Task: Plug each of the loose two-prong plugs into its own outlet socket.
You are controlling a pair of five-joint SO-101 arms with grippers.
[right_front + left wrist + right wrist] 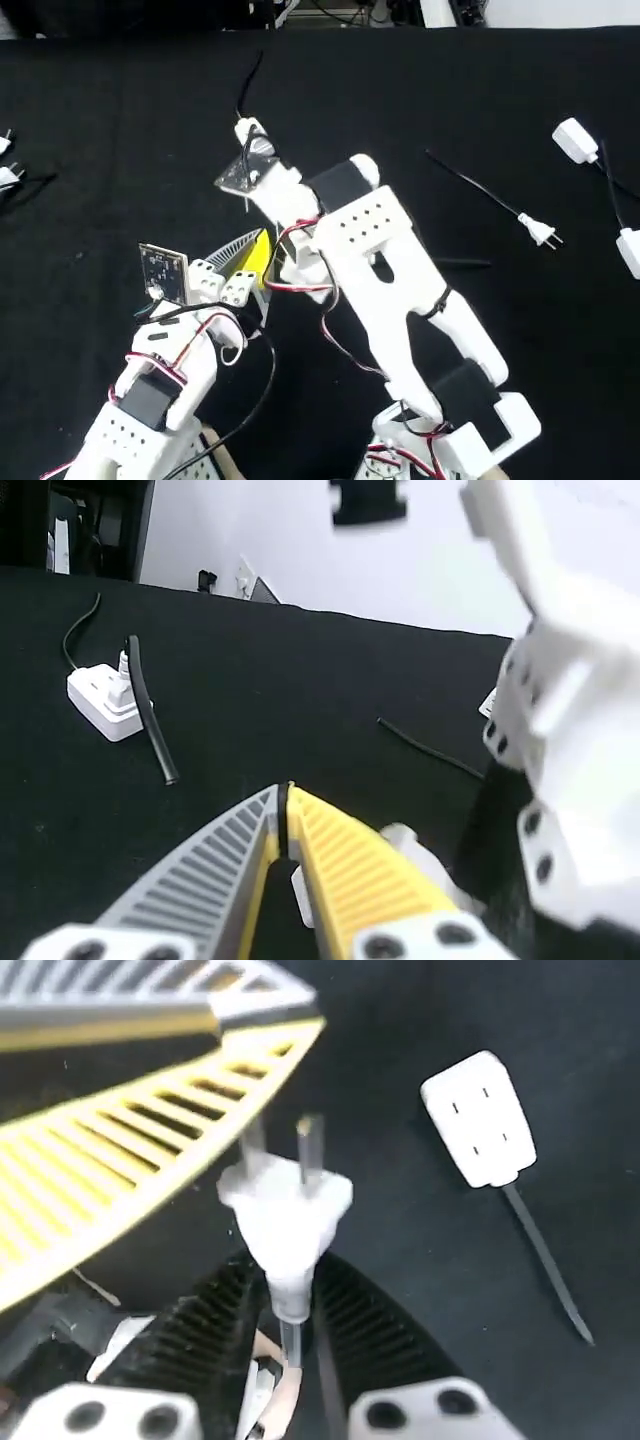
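Observation:
My right gripper is shut on a white two-prong plug, holding it by the body with the prongs pointing away from the wrist. Beyond it a white outlet block lies flat on the black cloth, its slots showing empty. My left gripper, with one yellow and one grey finger, is shut with nothing visible between the fingers. It sits right beside the held plug. Another loose plug on a black cord lies at the right. A white outlet has a black cord piece across it.
The right arm crosses the middle of the table, close against the left gripper. Two white outlet blocks lie at the right edge. Small white plugs sit at the left edge. A thin black cord lies on the cloth.

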